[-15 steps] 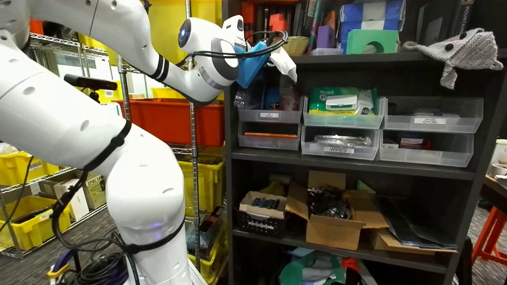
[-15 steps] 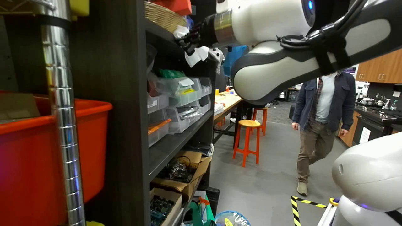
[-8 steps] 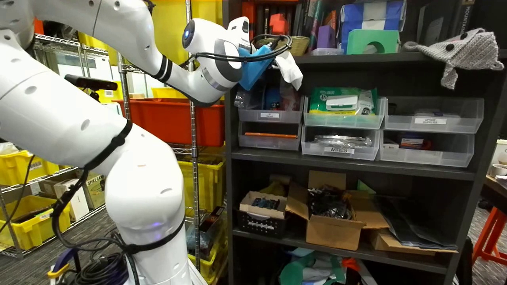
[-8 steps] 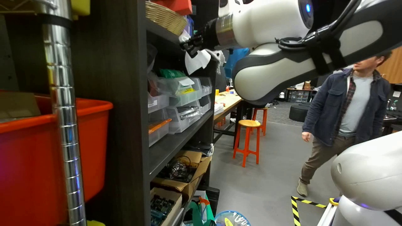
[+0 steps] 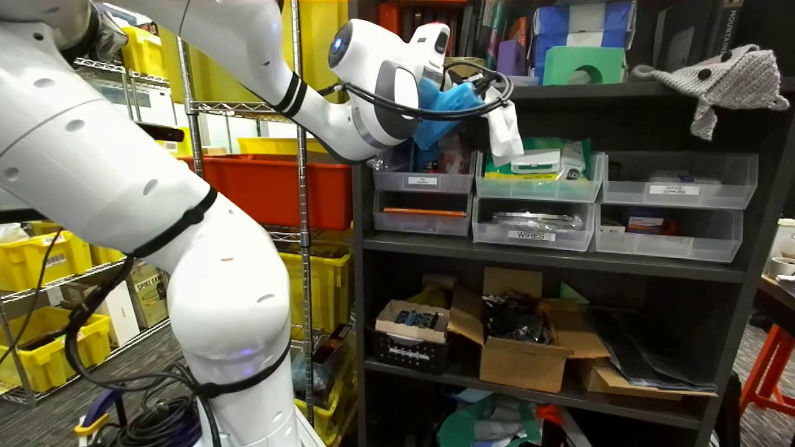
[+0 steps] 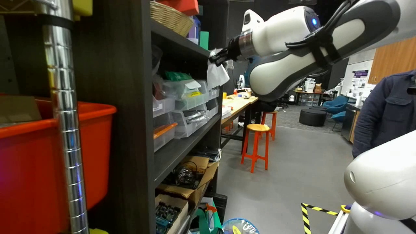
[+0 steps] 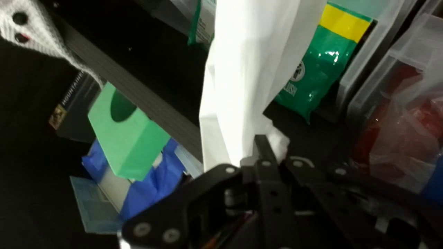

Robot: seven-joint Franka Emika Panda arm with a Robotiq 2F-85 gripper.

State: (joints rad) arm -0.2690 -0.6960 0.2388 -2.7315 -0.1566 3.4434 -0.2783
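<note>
A limp white sheet [image 5: 506, 133] is clenched at its top end in the black hand [image 7: 277, 155] of a robot arm [image 5: 124, 174], the rest left dangling. It is suspended in front of a dark bookcase [image 5: 435, 246], mostly below the front edge of an upper shelf [image 5: 590, 92]; a green packet [image 7: 322, 62], stored in a clear bin [image 5: 540, 191], is partly covered by it in an exterior view. On that shelf a green block [image 5: 584, 59] is displayed, and a grey knitted toy [image 5: 742, 81] is draped over the front edge toward the right corner. In an exterior view the sheet is also seen above the visible left edge of a wooden desk [image 6: 240, 103] in the background; an orange-legged stool [image 6: 258, 127] is stationed beside the desk's right edge. A person in a dark jacket [image 6: 386, 110] is partly caught at far right.
</note>
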